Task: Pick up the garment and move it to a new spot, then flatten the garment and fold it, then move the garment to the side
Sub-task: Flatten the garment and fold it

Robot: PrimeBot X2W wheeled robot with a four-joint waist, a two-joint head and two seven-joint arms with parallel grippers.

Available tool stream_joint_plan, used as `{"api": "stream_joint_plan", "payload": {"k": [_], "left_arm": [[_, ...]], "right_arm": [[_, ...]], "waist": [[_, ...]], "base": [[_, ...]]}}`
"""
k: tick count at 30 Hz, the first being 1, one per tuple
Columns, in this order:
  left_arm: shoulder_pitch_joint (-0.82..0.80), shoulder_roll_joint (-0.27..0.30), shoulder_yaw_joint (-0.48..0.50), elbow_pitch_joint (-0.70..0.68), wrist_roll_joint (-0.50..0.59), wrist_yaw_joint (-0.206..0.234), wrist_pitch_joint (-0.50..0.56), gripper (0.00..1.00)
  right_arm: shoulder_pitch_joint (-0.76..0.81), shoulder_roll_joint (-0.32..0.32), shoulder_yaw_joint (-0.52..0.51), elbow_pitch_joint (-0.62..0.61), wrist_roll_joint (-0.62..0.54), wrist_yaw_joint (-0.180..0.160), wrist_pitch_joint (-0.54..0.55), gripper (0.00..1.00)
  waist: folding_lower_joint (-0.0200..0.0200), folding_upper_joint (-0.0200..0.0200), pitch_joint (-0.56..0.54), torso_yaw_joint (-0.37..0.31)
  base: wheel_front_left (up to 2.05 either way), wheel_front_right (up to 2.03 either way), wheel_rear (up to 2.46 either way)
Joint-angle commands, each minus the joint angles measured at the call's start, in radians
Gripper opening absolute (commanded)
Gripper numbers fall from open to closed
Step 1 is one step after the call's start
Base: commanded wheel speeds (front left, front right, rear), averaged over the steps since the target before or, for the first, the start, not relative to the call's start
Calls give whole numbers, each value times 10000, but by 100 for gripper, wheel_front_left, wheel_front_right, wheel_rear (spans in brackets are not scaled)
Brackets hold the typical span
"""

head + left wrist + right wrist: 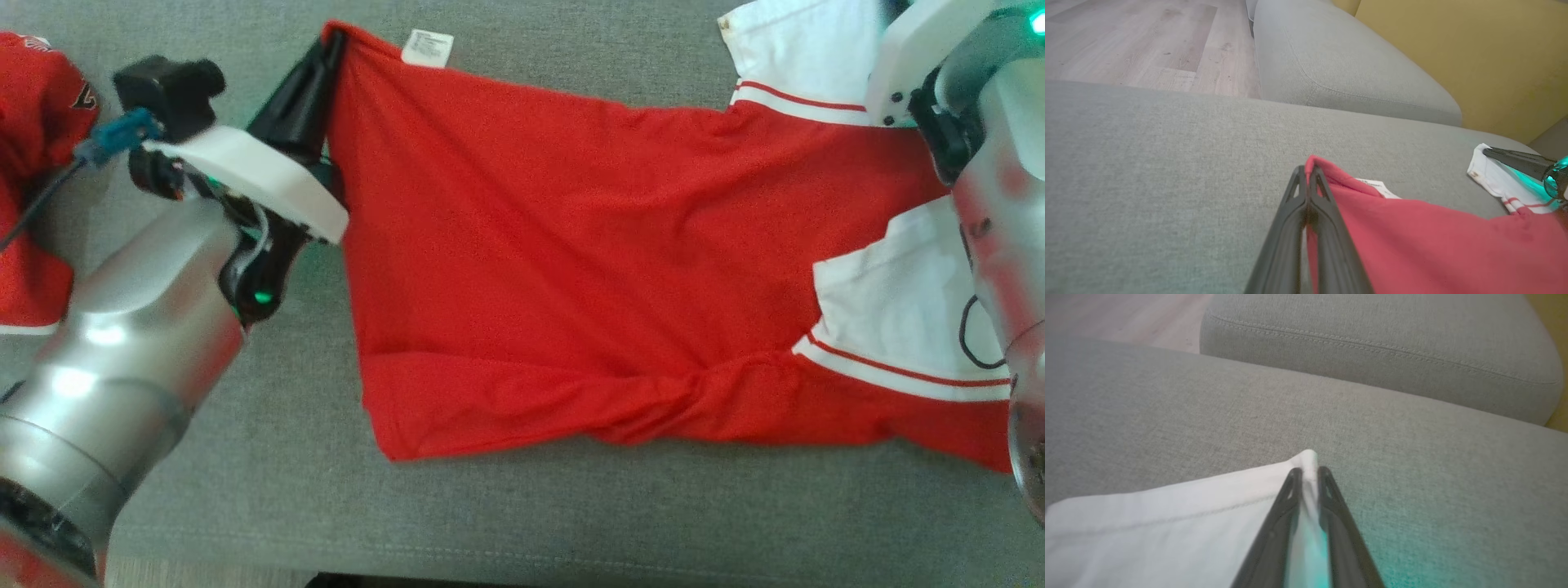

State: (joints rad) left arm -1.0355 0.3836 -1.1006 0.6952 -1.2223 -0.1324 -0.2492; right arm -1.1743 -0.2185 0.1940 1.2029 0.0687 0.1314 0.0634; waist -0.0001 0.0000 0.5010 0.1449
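Grey sofa cushion [522, 506], red white-sleeved shirt [571, 245] spread across. Left end effector [1307, 171] clenched on red corner by label [428, 47]; right end effector [1308, 471] pinching white sleeve corner [1265, 482]. Best pulled apart evenly, low, to flatten.

Matt red cloth garment [531, 245] — coarse grey woven cushion [269, 482].

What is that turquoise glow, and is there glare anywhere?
Right wrist view: teal light, probably the arm's lamp, tints the garment and sofa by the right gripper. Left wrist view: same glow at its right edge. Head view: glare on the silver left forearm.
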Motion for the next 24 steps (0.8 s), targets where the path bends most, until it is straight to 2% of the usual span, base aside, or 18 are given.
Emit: {"api": "stream_joint_plan", "payload": {"k": [1,8,14,18,19,24], "left_arm": [[-519,448,534,-30,-27,17,-121,0],[-376,260,2721,540,543,17,-124,0],[325,76,3765,911,821,17,-125,0],[1270,135,4568,930,729,17,-125,0],[1270,135,4568,930,729,17,-125,0],[2631,162,5393,767,887,17,-125,0]], "right_arm": [[-87,105,81,-192,130,-7,-459,0],[-368,-172,-459,-302,94,-7,-2605,0],[96,113,-917,-779,301,-7,-3223,0],[1750,313,-538,-2877,1028,-7,-3247,0],[1750,313,-538,-2877,1028,-7,-3247,0],[4042,82,63,-4964,2050,-7,-3249,0]], "waist": [[1,0,12,-9],[1,0,-231,-87],[1,0,-719,-394],[1,0,-1302,-748],[1,0,-1302,-748],[1,0,-2016,-1027]], "base": [[0,0,0],[0,0,0],[0,0,0],[0,0,0],[0,0,0],[0,0,0]]}}
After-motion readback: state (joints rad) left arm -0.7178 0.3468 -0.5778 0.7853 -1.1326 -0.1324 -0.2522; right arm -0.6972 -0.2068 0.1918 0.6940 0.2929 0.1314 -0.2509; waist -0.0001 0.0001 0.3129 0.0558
